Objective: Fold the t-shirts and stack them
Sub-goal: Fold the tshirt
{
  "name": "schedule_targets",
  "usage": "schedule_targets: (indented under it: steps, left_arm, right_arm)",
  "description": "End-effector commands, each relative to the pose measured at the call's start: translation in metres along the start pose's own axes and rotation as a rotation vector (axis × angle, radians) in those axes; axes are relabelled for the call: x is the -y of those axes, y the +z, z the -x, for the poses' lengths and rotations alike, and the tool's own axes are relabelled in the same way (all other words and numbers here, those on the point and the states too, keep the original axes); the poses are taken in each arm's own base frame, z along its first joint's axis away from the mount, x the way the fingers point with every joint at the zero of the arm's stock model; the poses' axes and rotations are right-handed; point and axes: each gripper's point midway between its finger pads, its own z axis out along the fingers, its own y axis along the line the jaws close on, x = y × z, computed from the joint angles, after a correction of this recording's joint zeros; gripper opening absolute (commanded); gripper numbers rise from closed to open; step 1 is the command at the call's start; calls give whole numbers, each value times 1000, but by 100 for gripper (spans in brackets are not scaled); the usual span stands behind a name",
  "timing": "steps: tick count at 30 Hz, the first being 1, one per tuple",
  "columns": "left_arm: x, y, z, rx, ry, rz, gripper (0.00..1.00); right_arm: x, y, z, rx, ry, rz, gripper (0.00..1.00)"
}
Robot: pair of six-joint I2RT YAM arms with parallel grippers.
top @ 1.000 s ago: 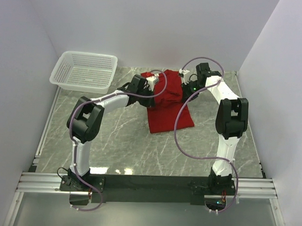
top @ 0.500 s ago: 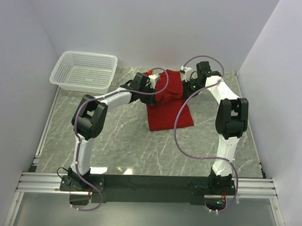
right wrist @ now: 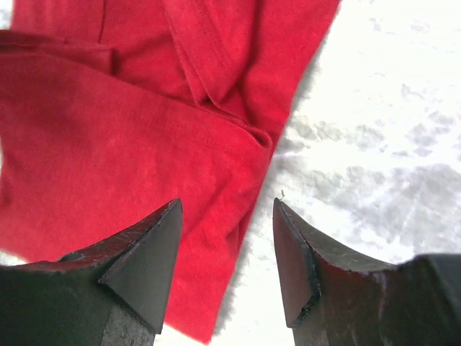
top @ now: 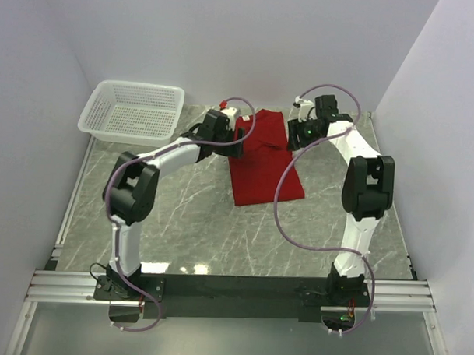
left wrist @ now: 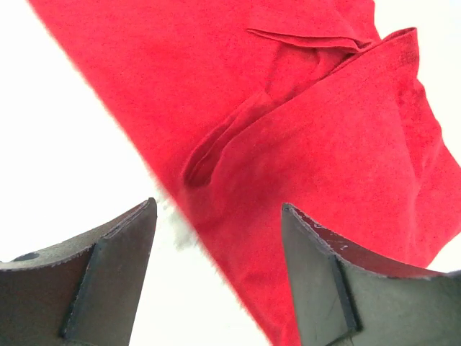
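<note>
A red t-shirt (top: 262,159) lies flat as a long folded rectangle at the back middle of the table. My left gripper (top: 237,137) hovers open over the shirt's left far edge, nothing between its fingers. In the left wrist view the red t-shirt (left wrist: 310,130) shows folds and an edge running between the jaws of the left gripper (left wrist: 220,209). My right gripper (top: 294,135) hovers open over the shirt's right far edge. The right wrist view has the t-shirt's (right wrist: 130,144) folded edge under the right gripper (right wrist: 227,209).
A white plastic basket (top: 132,111) sits at the back left corner. White walls close the table on three sides. The marble tabletop (top: 196,223) spreads in front of the shirt.
Both grippers were shut on the shirt's bunched middle. They carried it back, let go and opened, and the shirt now lies flat.
</note>
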Motion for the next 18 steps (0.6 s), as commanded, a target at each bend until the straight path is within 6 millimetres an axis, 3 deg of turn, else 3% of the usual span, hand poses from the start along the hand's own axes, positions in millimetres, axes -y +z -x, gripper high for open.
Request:
schedule_targets:
  steps: [1, 2, 3, 4, 5, 6, 7, 8, 9, 10, 11, 12, 14, 18]
  left_arm:
    - [3, -60, 66, 230, 24, 45, 74]
    - [1, -62, 47, 197, 40, 37, 73]
    - [7, -79, 52, 223, 90, 14, 72]
    - [8, -84, 45, 216, 125, 7, 72]
    - [16, -85, 19, 169, 175, -28, 71]
    - [23, -100, 19, 189, 275, -54, 71]
    - [31, -105, 9, 182, 323, -79, 71]
    - [45, -108, -20, 140, 413, -134, 71]
    - [53, -113, -30, 135, 527, -167, 71]
    - [62, -125, -34, 151, 584, -192, 71]
    - [76, -127, -62, 115, 650, -243, 71]
    - [85, -134, -68, 131, 725, -283, 71]
    - [99, -137, -94, 105, 793, -336, 71]
    - [105, -121, -119, 35, 844, -363, 69]
  right_arm:
    - [-17, -51, 33, 159, -90, 94, 61]
    - [-27, -57, 28, 158, -137, 165, 61]
    - [-35, -61, 7, 107, -235, 228, 60]
    - [-43, -68, 0, 99, -285, 265, 60]
    - [-52, -72, -13, 77, -319, 309, 59]
    - [-53, -70, -32, 55, -398, 333, 59]
    - [-57, -78, -38, 58, -459, 344, 59]
    - [-60, -80, -51, 37, -497, 360, 59]
    - [-60, -77, -71, 13, -575, 381, 59]
    - [-63, -84, -76, 17, -629, 382, 60]
    - [-63, -87, -88, 7, -724, 408, 61]
    - [-64, -88, -104, -6, -751, 434, 61]
    - [-63, -94, -116, -4, -843, 448, 61]
    - [-60, -94, -128, -39, -865, 465, 61]
